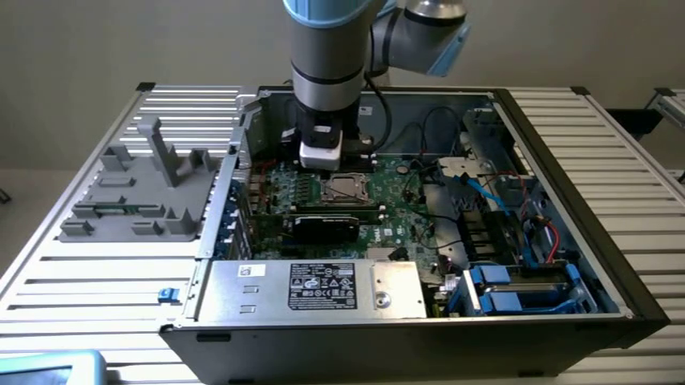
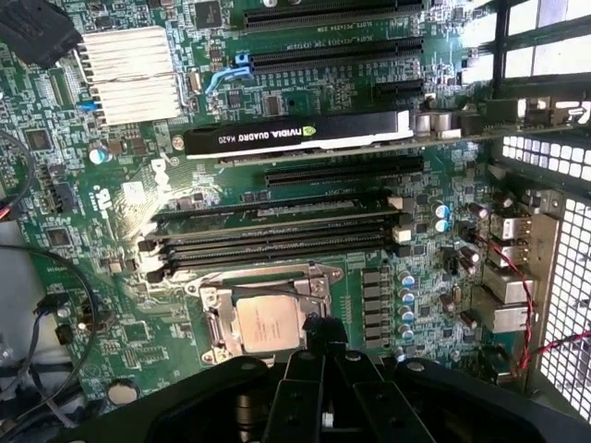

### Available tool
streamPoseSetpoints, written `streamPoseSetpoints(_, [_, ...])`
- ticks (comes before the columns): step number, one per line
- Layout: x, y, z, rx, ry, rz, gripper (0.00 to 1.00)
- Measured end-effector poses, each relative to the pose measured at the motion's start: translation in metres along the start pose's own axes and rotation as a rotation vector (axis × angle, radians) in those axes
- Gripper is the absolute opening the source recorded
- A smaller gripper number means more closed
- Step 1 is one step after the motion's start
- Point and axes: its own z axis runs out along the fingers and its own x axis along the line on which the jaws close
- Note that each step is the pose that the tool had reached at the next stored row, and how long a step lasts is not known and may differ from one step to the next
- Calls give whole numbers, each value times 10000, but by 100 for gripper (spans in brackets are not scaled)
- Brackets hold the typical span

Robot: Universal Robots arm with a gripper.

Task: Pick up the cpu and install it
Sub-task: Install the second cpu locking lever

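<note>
Exterior view: I have the arm reaching down into the open computer case (image 1: 557, 241), which lies on its side on the slatted counter (image 1: 631, 176). The claw (image 1: 321, 164) hangs just above the green motherboard (image 1: 402, 216), close beside the processor socket. The cpu (image 1: 345, 189) sits in that socket, its silvery top plate facing up inside the metal frame, just toward the exterior view's right of the claw tip. A black graphics card (image 1: 326, 224) lies across the board nearer the camera, and a big silver power supply (image 1: 310, 287) with a black label fills the case's near edge. A grey plastic fixture (image 1: 139, 196) stands on the counter at the exterior view's left, right beside the case.

From the wrist view I see the claw (image 2: 323, 343) clenched, its black fingers (image 2: 303, 392) drawn together to a narrow point with nothing between them. That point hovers at the edge of the cpu (image 2: 268, 325), over the rim of the socket frame (image 2: 214, 323); I cannot tell whether it touches the chip or only hangs above it. The chip lies flat and square in the frame. Beside the socket run dark memory slots (image 2: 277, 235), then the graphics card (image 2: 295, 137) with its printed label, and farther off a ribbed silver heatsink (image 2: 129, 74). A red wire (image 2: 526, 305) trails past the ports at the board's edge.
</note>
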Motion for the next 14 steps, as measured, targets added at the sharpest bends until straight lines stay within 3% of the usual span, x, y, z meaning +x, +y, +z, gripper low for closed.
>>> streamPoseSetpoints(4, [14, 101, 27, 63, -38, 12, 11])
streamPoseSetpoints(9, [19, 146, 72, 236, -63, 41, 11])
streamPoseSetpoints(14, [1, 163, 120, 283, -120, 81, 11])
